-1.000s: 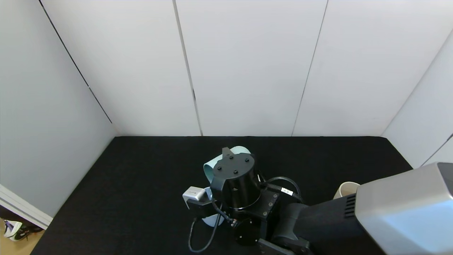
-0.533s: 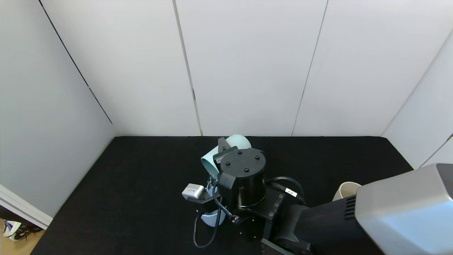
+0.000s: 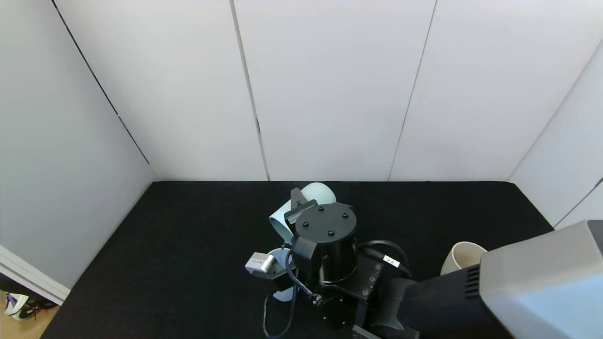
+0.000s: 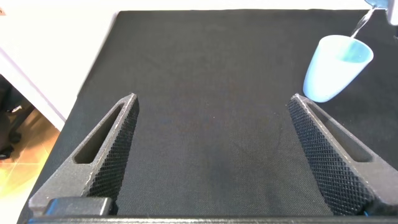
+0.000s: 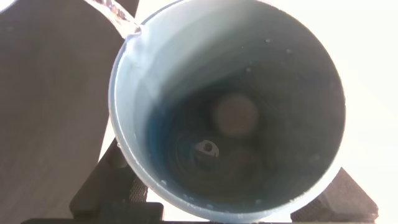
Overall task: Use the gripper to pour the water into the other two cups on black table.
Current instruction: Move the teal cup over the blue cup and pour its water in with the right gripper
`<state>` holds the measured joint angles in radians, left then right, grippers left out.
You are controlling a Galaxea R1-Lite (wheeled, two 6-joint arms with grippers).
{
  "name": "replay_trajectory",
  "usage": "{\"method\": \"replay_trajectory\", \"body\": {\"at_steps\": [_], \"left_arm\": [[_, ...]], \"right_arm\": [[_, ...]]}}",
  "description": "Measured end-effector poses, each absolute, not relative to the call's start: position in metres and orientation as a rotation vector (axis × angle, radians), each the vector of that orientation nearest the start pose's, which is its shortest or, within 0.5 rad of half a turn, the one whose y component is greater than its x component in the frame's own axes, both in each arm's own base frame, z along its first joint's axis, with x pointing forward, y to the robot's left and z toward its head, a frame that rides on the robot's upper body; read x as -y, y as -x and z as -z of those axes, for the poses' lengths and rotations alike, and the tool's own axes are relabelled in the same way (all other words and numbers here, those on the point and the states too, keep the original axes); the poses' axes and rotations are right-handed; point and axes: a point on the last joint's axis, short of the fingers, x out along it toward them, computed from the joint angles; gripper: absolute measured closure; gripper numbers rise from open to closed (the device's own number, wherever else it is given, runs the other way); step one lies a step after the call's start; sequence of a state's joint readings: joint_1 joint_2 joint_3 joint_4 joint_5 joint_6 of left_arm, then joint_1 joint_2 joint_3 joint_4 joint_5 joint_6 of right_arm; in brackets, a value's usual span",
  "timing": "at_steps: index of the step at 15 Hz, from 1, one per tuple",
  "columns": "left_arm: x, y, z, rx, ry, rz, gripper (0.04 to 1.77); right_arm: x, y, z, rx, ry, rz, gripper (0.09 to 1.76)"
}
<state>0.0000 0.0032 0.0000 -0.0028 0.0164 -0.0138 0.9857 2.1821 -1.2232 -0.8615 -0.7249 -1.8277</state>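
Bare wood floor with a shoe [image 3: 19, 303] shows past the desk's near-left corner, below a white wall panel [image 3: 61, 155]. Desk [image 3: 188, 245]: matte black felt top, boxed in by plain white panels on left, far and right sides, dark seams between panels.

Left tool [image 4: 211, 155] is held level well above desk height, out of the head view, fingers [image 4: 106, 149] spread wide, nothing between them.

Pale blue cup [image 4: 336, 67] stands upright on the desk near the middle, mostly hidden under the right arm in the head view. Thin stream of water [image 4: 362, 23] drops into it.

Right tool [image 3: 301, 209] is above that cup, near desk centre, clamped tight on a teal-green cup [image 3: 301, 207], which is tipped over on its side. Wrist view: water [image 5: 118, 15] runs off the teal-green cup's rim [image 5: 134, 37]; inside is dark and wet.

Cream-beige cup [image 3: 461, 256] stands upright toward the near-right corner, well apart from the others, partly behind the right arm's grey housing [image 3: 541, 287].
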Motion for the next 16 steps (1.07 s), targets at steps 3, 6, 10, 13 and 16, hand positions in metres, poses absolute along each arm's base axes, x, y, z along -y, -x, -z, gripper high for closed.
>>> {"method": "replay_trajectory", "body": {"at_steps": [3,6,10,13,16], "left_arm": [[0.0,0.023,-0.076,0.0,0.013,-0.016,0.09],[0.0,0.023,-0.076,0.0,0.014,-0.016,0.09],[0.0,0.023,-0.076,0.0,0.014,-0.016,0.09],[0.0,0.023,-0.076,0.0,0.014,-0.016,0.09],[0.0,0.023,-0.076,0.0,0.014,-0.016,0.09]], "right_arm": [[-0.349,-0.244,-0.138,0.224,1.812,-0.238,0.65],[-0.348,-0.236,-0.143,0.228,1.665,-0.236,0.65],[-0.338,-0.217,-0.152,0.162,1.469,-0.219,0.65],[-0.32,-0.207,-0.175,0.141,1.322,-0.178,0.65],[-0.283,-0.211,-0.181,0.07,1.181,-0.134,0.65]]}}
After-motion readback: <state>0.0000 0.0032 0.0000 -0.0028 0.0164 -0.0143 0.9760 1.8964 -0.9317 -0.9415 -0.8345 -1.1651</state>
